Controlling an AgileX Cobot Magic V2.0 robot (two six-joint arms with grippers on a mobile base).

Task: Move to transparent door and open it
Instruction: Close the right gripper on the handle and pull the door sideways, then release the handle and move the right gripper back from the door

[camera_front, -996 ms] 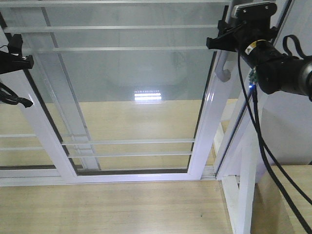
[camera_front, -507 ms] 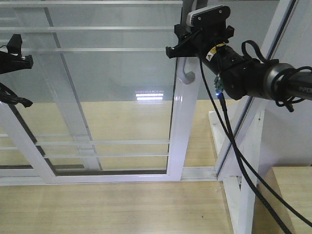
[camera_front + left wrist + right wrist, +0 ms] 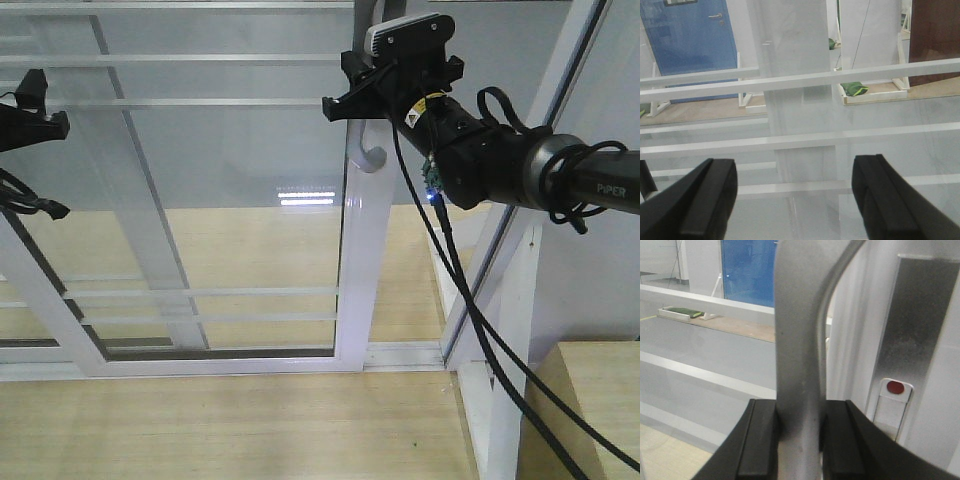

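The transparent door (image 3: 358,270) is a glass panel in a white frame, with its handle stile near the middle of the front view. A gap shows between that stile and the fixed frame on the right. My right gripper (image 3: 367,108) is shut on the curved grey handle (image 3: 373,152) high on the stile. In the right wrist view both black pads press the handle (image 3: 795,315) from either side of my right gripper (image 3: 799,410). A small lock plate with a red dot (image 3: 895,388) sits just to the right. My left gripper (image 3: 795,197) stands open, facing the glass, at the far left (image 3: 25,118).
Behind the door runs a second white-framed glass panel (image 3: 150,240). A white frame post (image 3: 512,330) stands at the right, with a wooden surface (image 3: 600,400) beside it. Black cables (image 3: 470,300) hang from my right arm. Light wood floor (image 3: 220,430) lies in front of the track.
My right gripper has moved left with the handle, and the door has slid left with it, widening the gap at the right frame. The left arm has stayed where it was.
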